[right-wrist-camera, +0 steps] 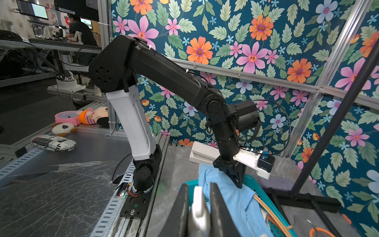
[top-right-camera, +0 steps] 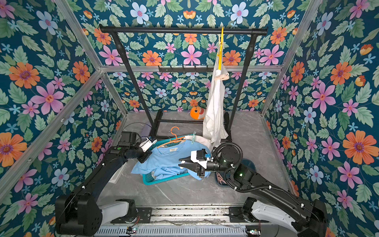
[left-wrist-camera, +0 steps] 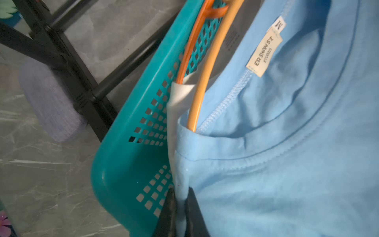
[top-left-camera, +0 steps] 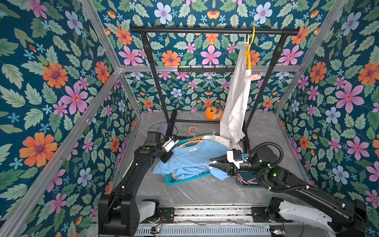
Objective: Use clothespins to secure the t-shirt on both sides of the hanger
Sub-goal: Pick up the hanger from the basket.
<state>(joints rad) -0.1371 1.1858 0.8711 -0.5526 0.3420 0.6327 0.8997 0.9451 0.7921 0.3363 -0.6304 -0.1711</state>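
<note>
Floral wallpaper closes in a grey marbled bench (top-left-camera: 194,190), with a black rack (top-left-camera: 213,30) at the far side. A teal basket (left-wrist-camera: 123,164) sits mid-bench, and the blue t-shirt (top-left-camera: 192,158) is heaped over it, neck toward the rack. A yellow-orange hanger (left-wrist-camera: 205,78) runs into the collar on the left.

The left pincer (left-wrist-camera: 180,197) is clenched at the t-shirt's left shoulder edge. A strip of the blue cloth (left-wrist-camera: 180,102) shows between its fingers; the white cloth lies behind it. The right pincer (right-wrist-camera: 198,185) hovers over the right part of the t-shirt, pointing left, and grasps a pale clothespin (right-wrist-camera: 198,203). More clothespins (top-left-camera: 248,181) lie in a dark dish on the bench under the right arm.

The step in hand looks like pegging the first shoulder. To do it well, the left grip should keep the cloth taut and flat against the hanger arm. That way the buried arm shows as a ridge to aim at. The clothespin should meet that ridge square on, prongs spread wide enough to straddle fabric and hanger together. It should be let go only once seated, because cloth pinched alone would slide off. Which end of the clothespin faces outward is unclear, so that needs checking first.
</note>
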